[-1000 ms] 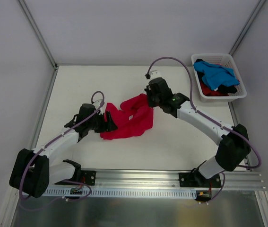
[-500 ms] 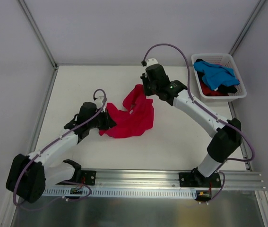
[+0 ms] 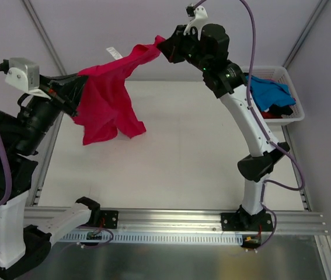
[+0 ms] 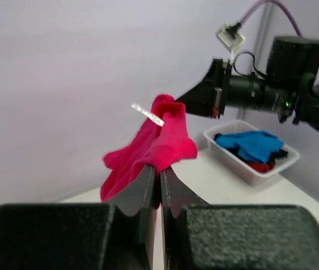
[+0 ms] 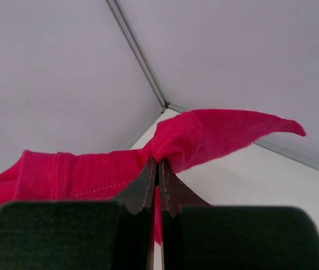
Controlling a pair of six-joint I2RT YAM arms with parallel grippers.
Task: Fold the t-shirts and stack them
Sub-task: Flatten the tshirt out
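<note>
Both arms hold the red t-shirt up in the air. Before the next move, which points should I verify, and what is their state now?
1. Left jaws shut on the red t-shirt: ok.
2. Right jaws shut on its other end: ok.
3. Shirt spread flat between the jaws: not ok, it hangs bunched.
4. Hem clear of the table: cannot tell.
5. White basket and blue t-shirt apart from the hanging shirt: ok.

Soft matt cloth shirt; white slatted plastic basket; smooth matt table; ribbed silvery metal rail.
</note>
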